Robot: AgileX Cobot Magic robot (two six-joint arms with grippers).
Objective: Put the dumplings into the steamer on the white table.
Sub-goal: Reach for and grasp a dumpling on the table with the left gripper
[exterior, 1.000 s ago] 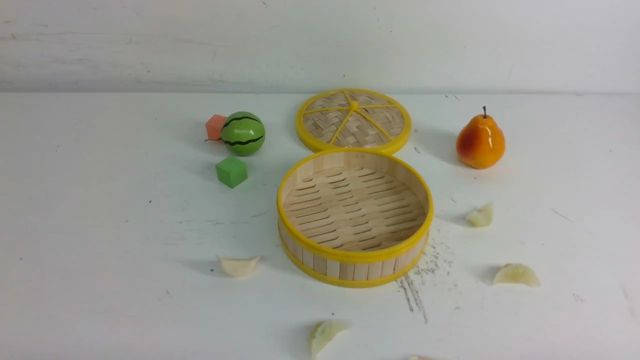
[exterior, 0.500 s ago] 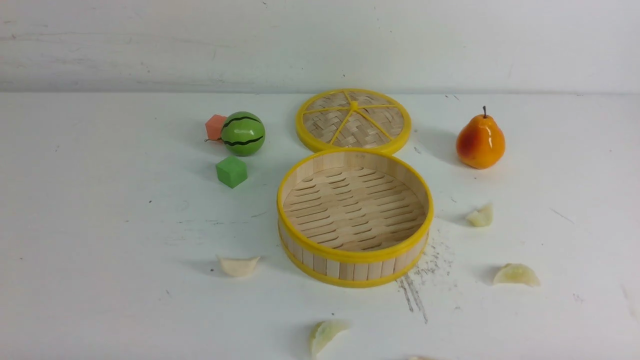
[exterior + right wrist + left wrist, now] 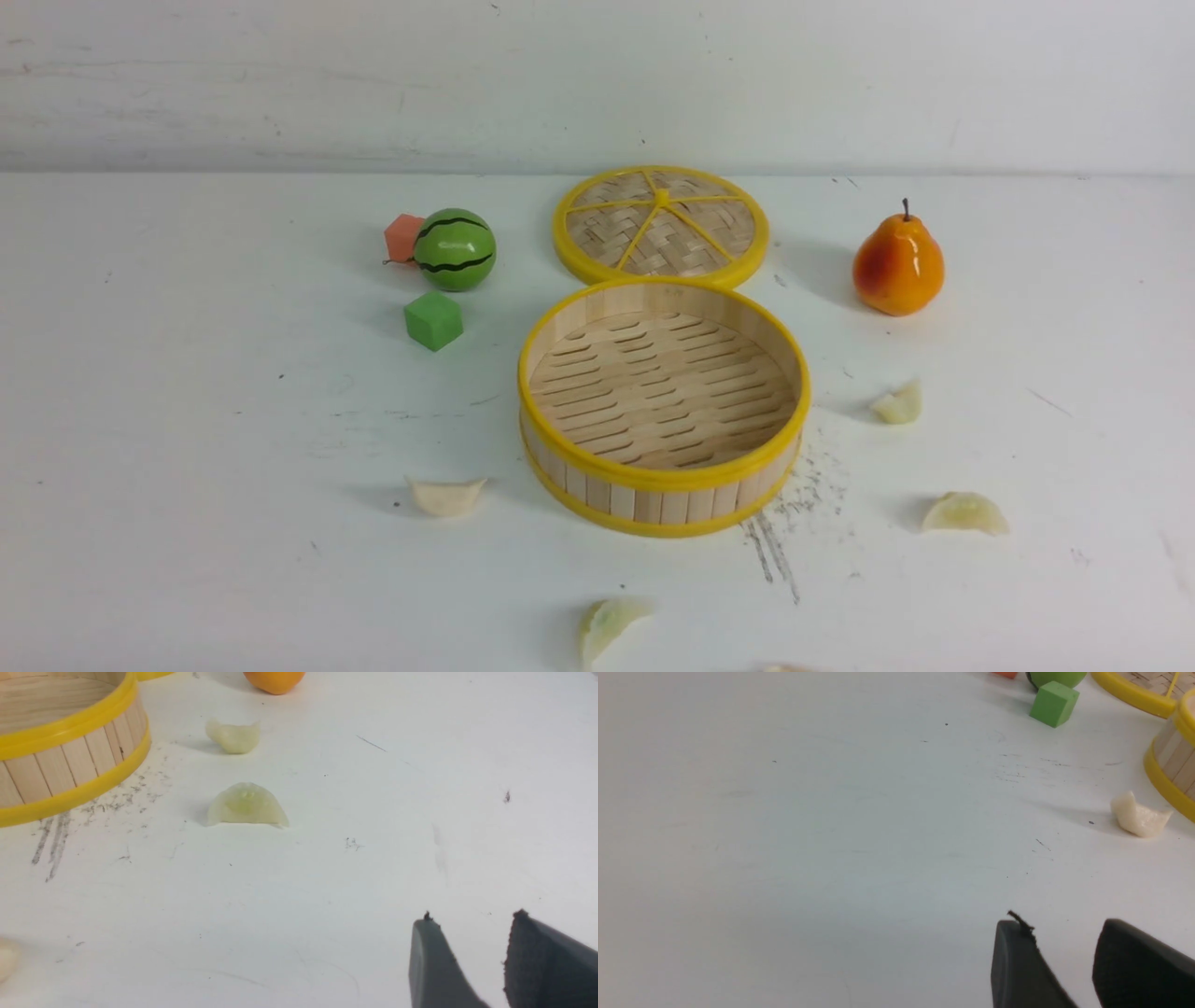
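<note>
Nothing in the steamer (image 3: 661,481) yet, all the dumplings (image 3: 246,807) lying around it on the white table (image 3: 187,420). Left dumpling (image 3: 446,496) close to the steamer's wall but not touching; front dumpling (image 3: 607,623) a little before the steamer, toward the robot; far right dumpling (image 3: 897,403) and near right dumpling (image 3: 964,513) both on the right side, apart from each other; perhaps a fifth at the very bottom edge of the front view, too much cut off to be sure. Left tool (image 3: 1064,952) partly open, nothing between the jaws, hanging over bare table and well apart from the left dumpling. Right tool (image 3: 467,947) the same: jaws apart, empty, not yet close to the two right dumplings. Probably very light, glossy and a bit slippery, maybe also soft, so easy to push away or to squeeze out of the grip. Better to take hold from above across the thick belly of the crescent, not at the thin edge or the pointed ends, and to close gently.
</note>
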